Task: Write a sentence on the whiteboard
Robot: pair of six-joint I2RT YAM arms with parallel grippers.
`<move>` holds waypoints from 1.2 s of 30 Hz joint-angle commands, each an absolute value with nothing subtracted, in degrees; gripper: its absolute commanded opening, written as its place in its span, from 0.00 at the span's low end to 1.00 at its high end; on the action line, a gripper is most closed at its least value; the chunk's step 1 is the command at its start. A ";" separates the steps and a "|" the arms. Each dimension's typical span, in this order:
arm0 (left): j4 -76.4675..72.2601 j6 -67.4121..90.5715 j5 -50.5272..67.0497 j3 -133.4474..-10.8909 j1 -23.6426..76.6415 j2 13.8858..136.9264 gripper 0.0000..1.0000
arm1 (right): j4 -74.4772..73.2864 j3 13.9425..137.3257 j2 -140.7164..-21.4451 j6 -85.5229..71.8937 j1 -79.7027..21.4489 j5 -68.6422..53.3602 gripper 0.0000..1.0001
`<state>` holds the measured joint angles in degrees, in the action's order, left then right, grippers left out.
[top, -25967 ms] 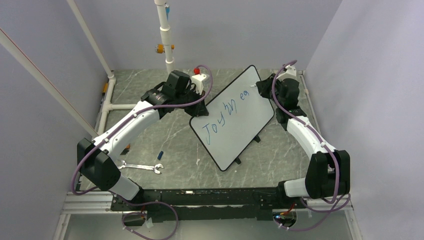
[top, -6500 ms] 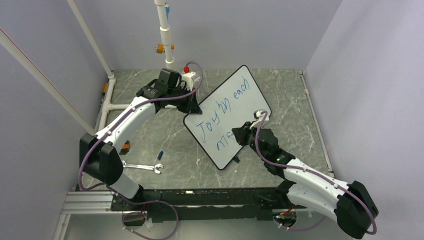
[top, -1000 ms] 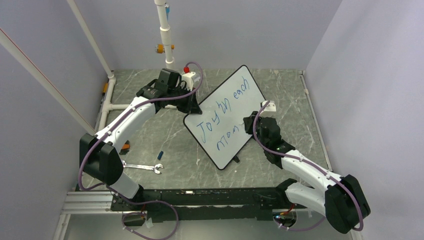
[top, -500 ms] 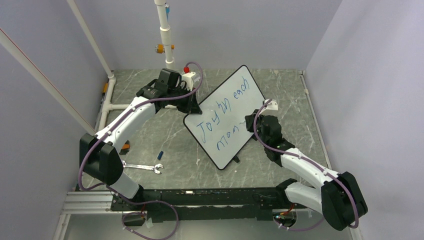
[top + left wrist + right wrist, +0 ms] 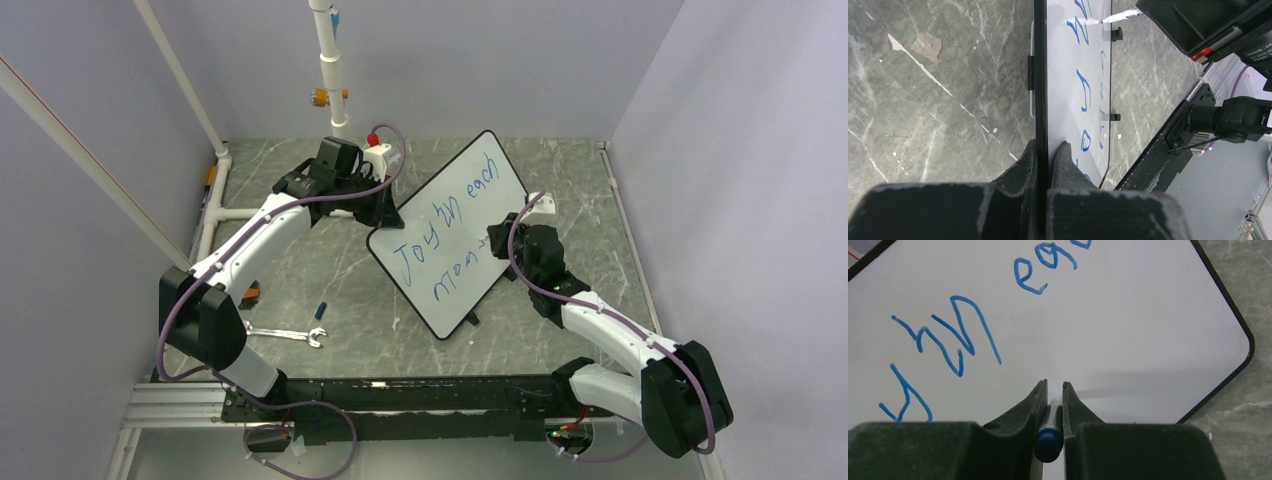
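**Whiteboard** (image 5: 488, 214): stands slantwise at mid-table, one corner toward the back wall, its short black feet toward the near side. Whether the left edge is raised cannot be told.

**Sentence** (image 5: 443, 216): blue marker script.
- Upper line reads "Joy in each" and appears complete.
- Lower line shows "mom" followed by a short stroke, so the last word looks unfinished.
- Judged state: most of the writing is done and the final letters of the lower line are outstanding. White space is left to the right of the last stroke.

**Marker** (image 5: 1048, 442): blue-ended, with its tip at the board face just past the lower line.

**Right gripper** (image 5: 1054, 386): jaws clenched on the marker barrel, poised over the board's right portion.

**Left gripper** (image 5: 1048, 144): jaws pinched on the board's rim at its left edge, steadying it.

**Table** (image 5: 300, 270): grey marbled top.

**Wrench** (image 5: 285, 333): lies on the table near the left arm's base, well apart from the board.

**Small blue item** (image 5: 320, 308): lies just beyond the wrench and is too small to identify.
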<state>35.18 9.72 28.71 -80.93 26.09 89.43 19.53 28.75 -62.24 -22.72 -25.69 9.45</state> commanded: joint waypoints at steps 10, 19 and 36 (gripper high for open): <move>37.45 -1.49 9.45 -81.30 25.19 89.91 0.00 | 20.57 28.23 -62.12 -24.56 -25.64 4.69 0.00; 37.45 -1.49 9.40 -81.30 25.19 89.65 0.00 | 19.06 24.60 -59.65 -25.94 -25.69 3.62 0.00; 37.40 -1.49 9.27 -81.12 25.19 89.55 0.00 | 15.94 26.12 -62.54 -23.82 -25.58 10.76 0.00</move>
